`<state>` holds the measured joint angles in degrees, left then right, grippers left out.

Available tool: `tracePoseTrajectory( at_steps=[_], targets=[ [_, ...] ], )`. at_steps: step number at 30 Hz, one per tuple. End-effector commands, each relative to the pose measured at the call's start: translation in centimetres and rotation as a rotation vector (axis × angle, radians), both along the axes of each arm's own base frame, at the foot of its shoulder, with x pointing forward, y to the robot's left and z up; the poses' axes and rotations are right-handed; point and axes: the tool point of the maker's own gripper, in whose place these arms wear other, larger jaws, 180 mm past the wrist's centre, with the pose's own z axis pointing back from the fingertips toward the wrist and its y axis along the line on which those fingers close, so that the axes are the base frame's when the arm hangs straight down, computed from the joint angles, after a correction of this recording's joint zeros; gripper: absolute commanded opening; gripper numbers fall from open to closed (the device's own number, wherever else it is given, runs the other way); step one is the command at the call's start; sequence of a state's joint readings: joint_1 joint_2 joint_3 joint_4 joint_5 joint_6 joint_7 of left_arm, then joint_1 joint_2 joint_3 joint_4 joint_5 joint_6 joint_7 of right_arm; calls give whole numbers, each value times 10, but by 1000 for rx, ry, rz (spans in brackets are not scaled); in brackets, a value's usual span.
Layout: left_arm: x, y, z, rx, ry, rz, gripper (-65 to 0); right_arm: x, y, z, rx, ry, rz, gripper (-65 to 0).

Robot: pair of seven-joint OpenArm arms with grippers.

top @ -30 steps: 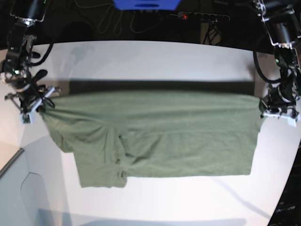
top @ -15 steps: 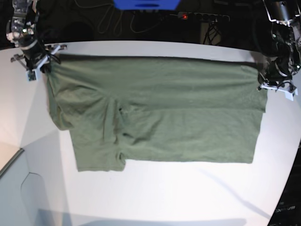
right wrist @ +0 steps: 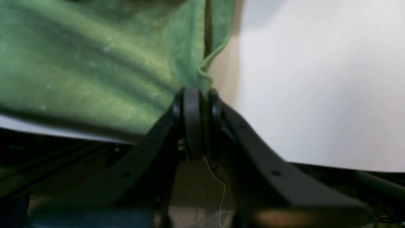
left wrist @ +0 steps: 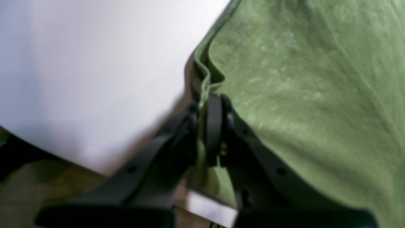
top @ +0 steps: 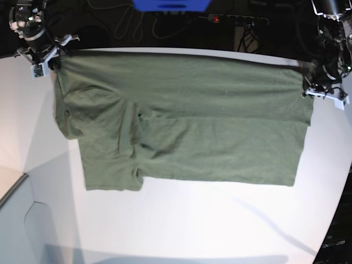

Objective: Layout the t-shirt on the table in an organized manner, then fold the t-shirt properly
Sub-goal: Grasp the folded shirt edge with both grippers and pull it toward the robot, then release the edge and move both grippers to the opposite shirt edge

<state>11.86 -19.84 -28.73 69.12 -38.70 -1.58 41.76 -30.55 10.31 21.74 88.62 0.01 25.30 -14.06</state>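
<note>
The olive-green t-shirt [top: 187,121] hangs stretched wide between my two grippers over the white table [top: 187,225], its lower part draped toward the near side with a sleeve fold at the left. My left gripper [top: 314,88] is shut on the shirt's edge at the right of the base view; the left wrist view shows its pads [left wrist: 214,126] pinching the green hem [left wrist: 202,76]. My right gripper [top: 50,56] is shut on the shirt's corner at the far left; the right wrist view shows its pads [right wrist: 191,120] clamped on the cloth [right wrist: 95,69].
The table's far curved edge [top: 165,50] runs just behind the shirt's top edge. Beyond it are dark cables, a power strip [top: 236,20] and a blue object [top: 170,4]. A grey panel [top: 22,231] sits at the near left corner.
Both grippers have carried the shirt away from the camera toward the table's far edge. The top edge now lies nearly at that edge, and the cloth is pulled tighter.
</note>
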Motion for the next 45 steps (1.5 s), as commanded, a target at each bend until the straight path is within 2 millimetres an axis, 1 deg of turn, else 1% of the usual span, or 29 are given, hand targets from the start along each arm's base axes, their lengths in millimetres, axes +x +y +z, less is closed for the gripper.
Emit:
tracePoseTrajectory(
  at_steps=[1, 3, 6, 10, 20, 23, 25, 26, 28, 30, 32, 33, 34, 36, 40, 42, 44, 45],
  targets=[
    [-19, 1, -9, 0, 81, -2, -650, 4, -5, 9, -17, -32, 3, -650],
    [-26, 1, -10, 2, 92, -5, -650, -2, -5, 7, -18, -18, 4, -650],
    [-28, -4, -3, 17, 72, -25, -650, -4, -5, 7, -18, -14, 4, -650],
    [-24, -9, 3, 29, 52, -43, -650, -4, -1, 5, -4, -17, -6, -650],
    [-20, -9, 5, 29, 43, -42, -650, -5, 1, 5, 0, -16, -8, -650],
    [-18, -9, 7, 31, 38, -46, -649, -6, 0, 4, -3, -13, -7, -587],
    [-19, -10, 7, 25, 37, -45, -649, -7, -1, 5, -5, -12, -5, -522],
    [-19, -10, 7, 25, 37, -45, -649, -5, -2, 8, -10, -21, -5, -488],
    [-20, -10, 7, 24, 39, -46, -649, -1, -13, 20, -35, -52, -32, -430],
    [-16, -11, 13, 33, 22, -58, -643, 1, -23, 31, -51, -86, -74, -381],
    [-12, -15, 21, 41, -3, -93, -612, 6, -33, 46, -77, -131, -110, -345],
    [-8, -20, 28, 47, -28, -127, -588, 9, -35, 52, -85, -148, -115, -332],
    [-3, -24, 33, 49, -50, -155, -562, 10, -36, 56, -88, -158, -117, -325],
    [2, -27, 42, 60, -77, -179, -489, 24, -35, 65, -93, -196, -115, -318],
    [7, -27, 47, 67, -91, -174, -332, 45, -35, 75, -92, -246, -116, -316],
    [8, -26, 48, 71, -97, -171, -272, 59, -34, 82, -88, -281, -116, -311],
    [8, -22, 50, 77, -103, -159, -227, 76, -34, 89, -85, -303, -124, -294],
    [8, -18, 53, 82, -110, -146, -218, 86, -35, 92, -83, -311, -131, -290]
  ],
)
